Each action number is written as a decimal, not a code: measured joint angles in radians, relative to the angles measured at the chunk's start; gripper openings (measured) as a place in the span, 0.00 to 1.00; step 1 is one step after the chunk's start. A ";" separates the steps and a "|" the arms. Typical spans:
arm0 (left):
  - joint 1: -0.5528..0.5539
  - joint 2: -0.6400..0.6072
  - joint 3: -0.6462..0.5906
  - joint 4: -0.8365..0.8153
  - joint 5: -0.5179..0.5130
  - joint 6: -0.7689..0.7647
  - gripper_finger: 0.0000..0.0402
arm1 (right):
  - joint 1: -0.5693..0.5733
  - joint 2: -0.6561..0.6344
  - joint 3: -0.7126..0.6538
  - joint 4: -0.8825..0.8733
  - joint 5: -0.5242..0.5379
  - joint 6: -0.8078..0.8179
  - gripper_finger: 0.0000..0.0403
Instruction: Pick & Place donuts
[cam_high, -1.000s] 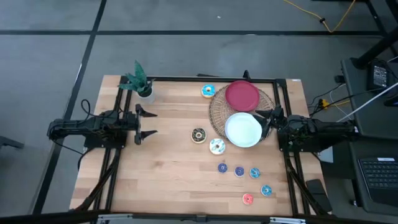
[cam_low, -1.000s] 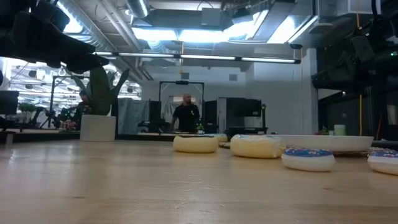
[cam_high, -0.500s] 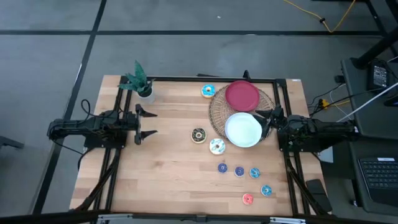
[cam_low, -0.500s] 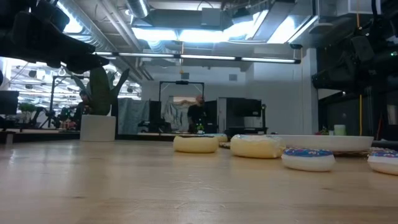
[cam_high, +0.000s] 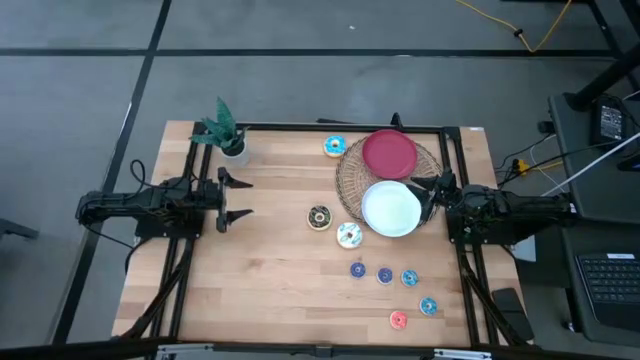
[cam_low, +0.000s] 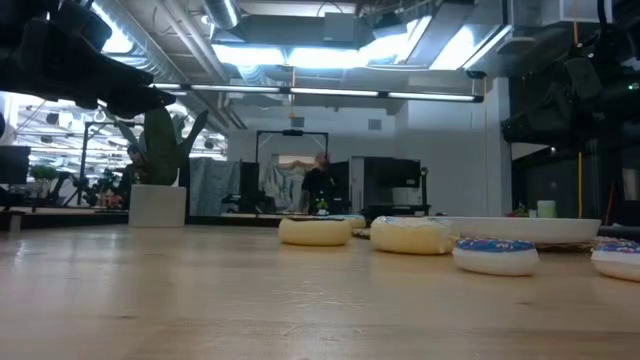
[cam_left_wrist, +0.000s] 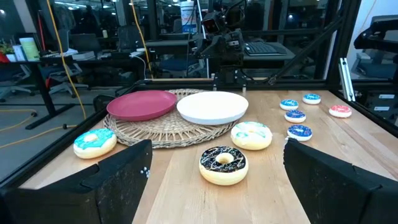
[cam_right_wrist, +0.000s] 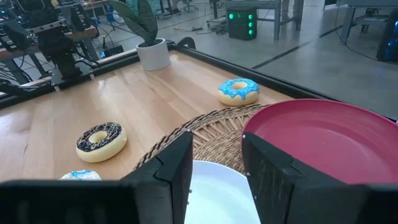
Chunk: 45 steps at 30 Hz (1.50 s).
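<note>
Three larger donuts rest flat on the wooden table: blue-iced by the far edge, dark chocolate and white-iced near the middle. Several coin-sized blue donuts and one red-pink donut lie toward the near right. My left gripper hangs level at the table's left, open wide, with the chocolate donut well ahead of it. My right gripper hovers at the right, over the white plate's edge. Its fingers stand apart with nothing between them.
A round wicker mat carries a red plate and a white plate. A small potted plant stands at the far left corner. Black frame rails run along the table's edges. Bare wood lies in the near left.
</note>
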 joint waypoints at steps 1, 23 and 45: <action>0.000 0.000 0.000 0.000 0.000 0.000 0.88 | 0.000 0.000 0.000 0.000 0.000 0.000 0.35; 0.000 0.000 0.000 0.000 0.000 0.000 0.88 | 0.000 0.000 0.000 0.000 0.007 0.001 0.35; 0.000 0.000 0.000 0.000 0.000 0.000 0.88 | 0.000 0.038 0.033 0.097 -0.024 0.133 0.35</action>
